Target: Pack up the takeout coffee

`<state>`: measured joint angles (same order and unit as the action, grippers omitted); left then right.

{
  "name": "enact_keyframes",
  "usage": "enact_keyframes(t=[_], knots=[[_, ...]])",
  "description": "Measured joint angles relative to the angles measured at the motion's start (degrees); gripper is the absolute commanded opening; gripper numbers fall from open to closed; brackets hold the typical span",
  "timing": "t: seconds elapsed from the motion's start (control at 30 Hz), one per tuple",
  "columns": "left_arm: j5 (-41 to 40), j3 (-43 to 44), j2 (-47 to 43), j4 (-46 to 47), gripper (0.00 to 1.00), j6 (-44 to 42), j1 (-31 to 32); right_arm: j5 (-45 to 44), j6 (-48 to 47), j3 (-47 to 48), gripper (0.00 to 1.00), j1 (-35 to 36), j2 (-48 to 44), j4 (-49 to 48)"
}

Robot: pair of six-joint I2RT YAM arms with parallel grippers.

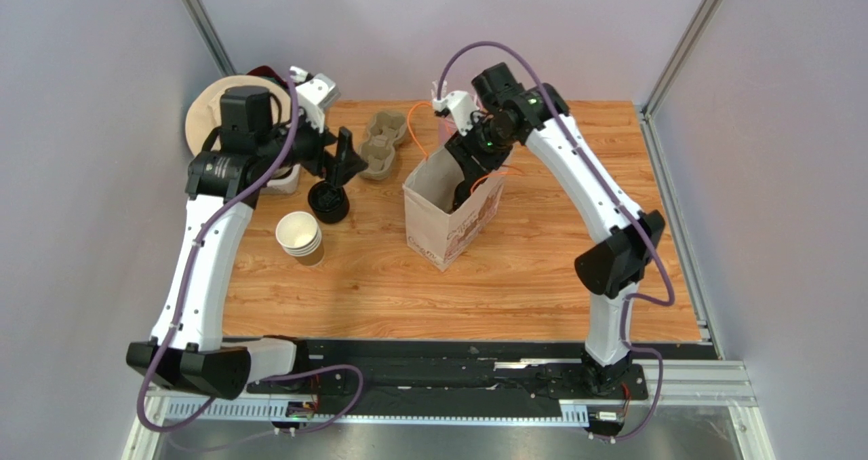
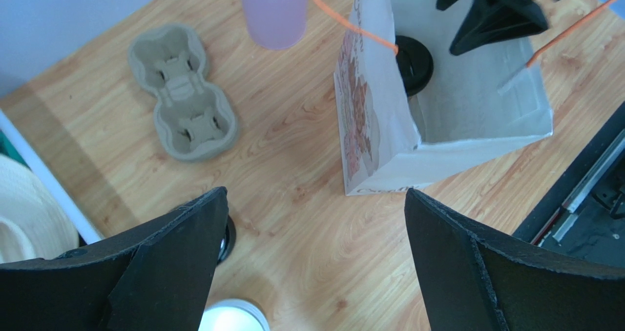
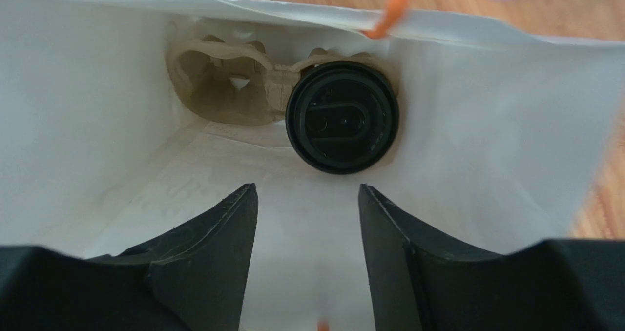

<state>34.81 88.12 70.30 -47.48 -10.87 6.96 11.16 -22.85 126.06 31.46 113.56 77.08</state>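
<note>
The white paper bag [image 1: 445, 219] stands open at mid-table. In the right wrist view a black round lid [image 3: 342, 126] sits in a grey pulp carrier [image 3: 220, 82] at the bag's bottom. The takeout coffee cup's brown body is hidden under that lid. My right gripper [image 3: 307, 188] is open and empty inside the bag, just above the lid; it also shows in the top view [image 1: 467, 180]. My left gripper [image 1: 341, 172] is open and empty, hovering above bare wood left of the bag [image 2: 381, 140]. Its jaws stand wide apart in the left wrist view [image 2: 315, 193].
A nested stack of paper cups [image 1: 299, 236] stands near my left gripper, with black lids [image 1: 328, 204] beside it. A second pulp carrier [image 1: 382, 142] lies behind, and a pink cup [image 2: 273, 9] stands by the bag's orange handles. A cream hat [image 1: 209, 109] lies at far left.
</note>
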Motion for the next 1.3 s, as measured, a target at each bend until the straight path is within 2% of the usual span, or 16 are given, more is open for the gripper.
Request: enact_keyframes(t=[0.03, 0.23, 0.4, 0.53, 0.7, 0.9, 1.0, 1.1, 1.13, 1.2, 1.23, 1.3], knots=[[-0.44, 1.66, 1.22, -0.11, 0.99, -0.24, 1.05, 0.61, -0.09, 0.02, 0.63, -0.48, -1.64, -0.22], [-3.45, 11.04, 11.65, -0.83, 0.99, -1.01, 6.45, 5.86, -0.35, -0.20, 0.76, -4.22, -14.88, -3.76], [-5.46, 12.72, 17.64, -1.18, 0.99, -0.57, 8.15, 6.88, -0.31, -5.55, 0.79, -5.99, -28.15, -10.60], [-6.08, 12.79, 19.41, -1.22, 0.99, -0.39, 8.74, 7.04, 1.20, -11.43, 0.79, -8.98, -34.03, -15.45], [-5.79, 13.31, 19.56, -1.42, 0.99, -0.61, 10.69, 7.52, 4.04, -12.22, 0.78, -14.93, -29.83, -19.06], [-3.93, 13.46, 19.56, -1.44, 0.99, -0.85, 13.40, 9.53, 5.53, -11.10, 0.76, -15.89, -17.16, -19.06], [-3.80, 13.46, 19.56, -1.51, 0.99, -0.94, 13.70, 10.51, 6.03, -7.41, 0.73, -15.87, -11.02, -17.35], [-4.02, 13.46, 19.56, -1.53, 0.99, -1.07, 14.03, 11.39, 6.47, -3.74, 0.67, -15.85, -7.15, -16.31], [-4.46, 13.42, 19.56, -1.53, 0.99, -1.18, 14.12, 11.65, 6.58, -2.97, 0.60, -15.85, -6.58, -16.22], [-4.81, 13.35, 19.56, -1.53, 0.99, -1.27, 14.45, 12.02, 6.62, -1.77, 0.54, -15.74, -5.77, -15.74], [-5.03, 13.29, 19.56, -1.55, 0.99, -1.27, 14.69, 12.17, 6.64, -1.27, 0.47, -15.65, -5.51, -15.41], [-5.35, 13.11, 19.58, -1.55, 0.99, -1.29, 15.23, 12.48, 6.64, -0.76, 0.46, -15.54, -5.18, -14.88]])
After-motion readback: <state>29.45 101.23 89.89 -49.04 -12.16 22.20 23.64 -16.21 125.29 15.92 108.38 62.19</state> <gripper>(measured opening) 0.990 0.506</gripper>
